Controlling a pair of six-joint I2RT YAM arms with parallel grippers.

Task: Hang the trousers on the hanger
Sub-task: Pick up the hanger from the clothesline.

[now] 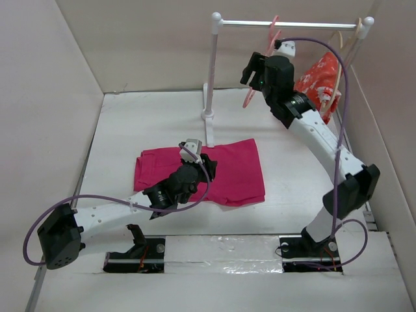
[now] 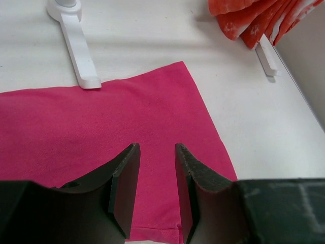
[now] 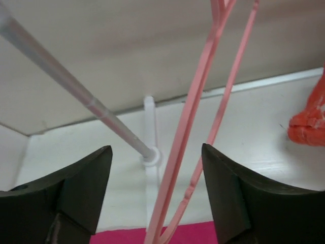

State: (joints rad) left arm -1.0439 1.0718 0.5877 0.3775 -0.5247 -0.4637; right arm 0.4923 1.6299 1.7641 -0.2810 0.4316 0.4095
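Note:
The magenta trousers (image 1: 235, 170) lie folded flat on the table, below the rack. My left gripper (image 1: 208, 166) hovers well above them. In the left wrist view it (image 2: 156, 147) stands partly open, with only the trousers' cloth (image 2: 101, 117) showing through the gap. The salmon-pink hanger (image 1: 249, 99) hangs from the rail (image 1: 305, 25), and my right gripper (image 1: 250, 70) is raised right beside it. In the right wrist view that gripper (image 3: 156, 147) is wide open. The hanger's thin strands (image 3: 190, 119) run down between the jaws without touching either finger.
The white rack's post (image 1: 212, 78) and foot (image 2: 76, 40) stand just behind the trousers. A red-orange floral garment (image 1: 320, 81) hangs on a pale hanger at the rail's right end. White walls close in the table at the back and both sides.

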